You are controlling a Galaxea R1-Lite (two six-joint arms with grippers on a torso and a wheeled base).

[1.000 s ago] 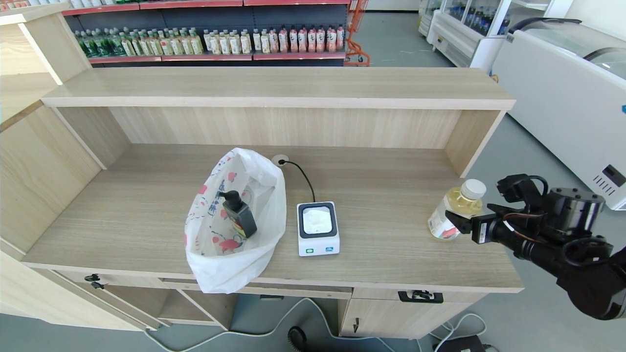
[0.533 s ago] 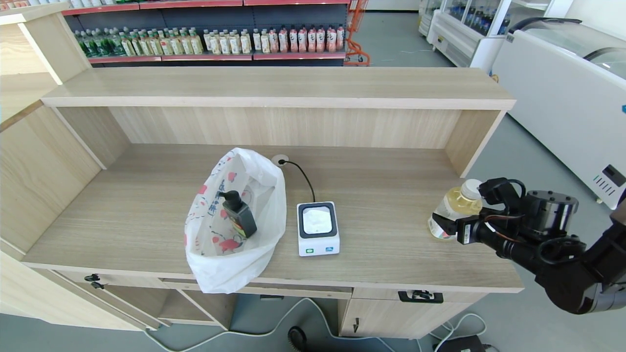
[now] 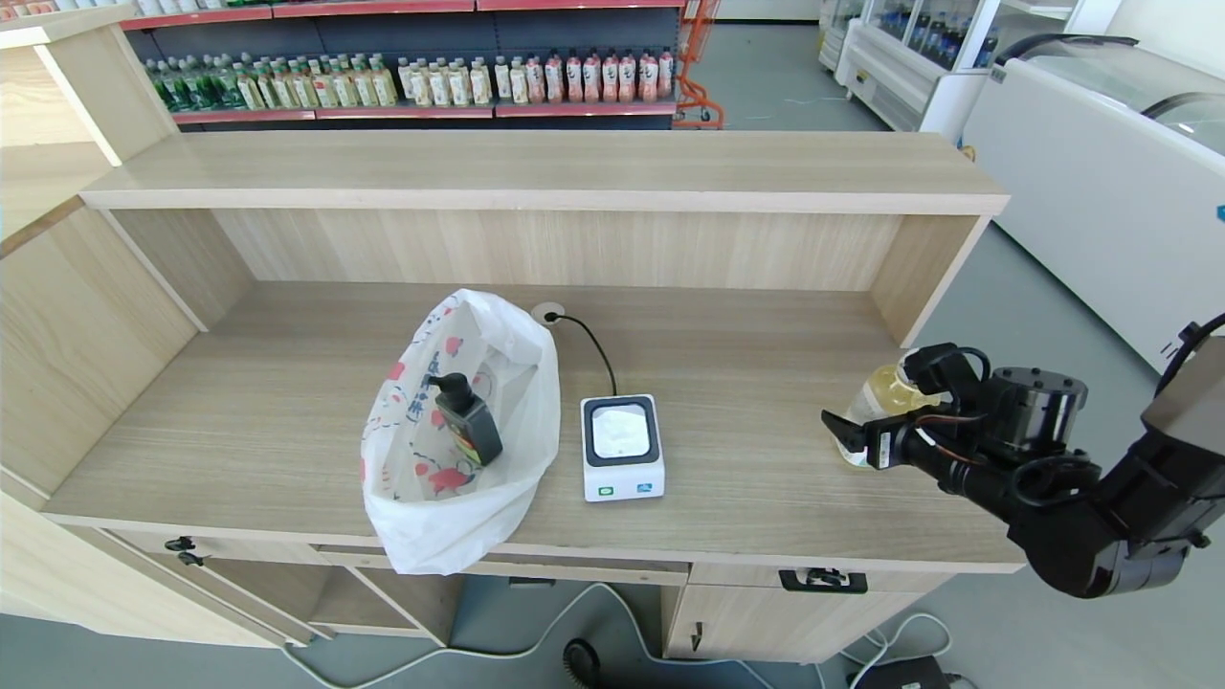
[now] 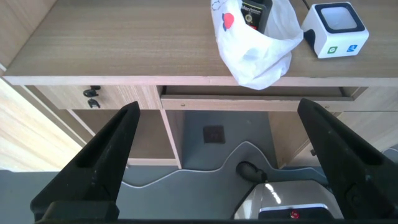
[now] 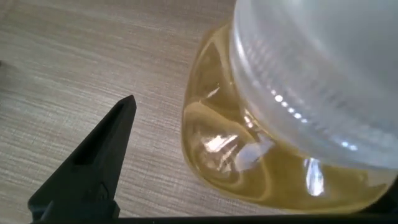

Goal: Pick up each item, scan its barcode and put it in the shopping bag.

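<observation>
Pick-up step: bottle, at 3 o'clock on tabletop, is bracketed by right gripper, fingers released; clenching is judged needed next.

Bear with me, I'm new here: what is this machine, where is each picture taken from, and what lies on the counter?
It is a two-armed robot at a shop checkout. The wide picture comes from its head, the other two from its wrists. On the wooden counter stand a shopping bag with a dark pump bottle inside, a barcode scanner and a bottle of yellow liquid. The right gripper is open at that bottle, not yet gripping. The left gripper hangs open in front of the counter, holding nothing.
</observation>
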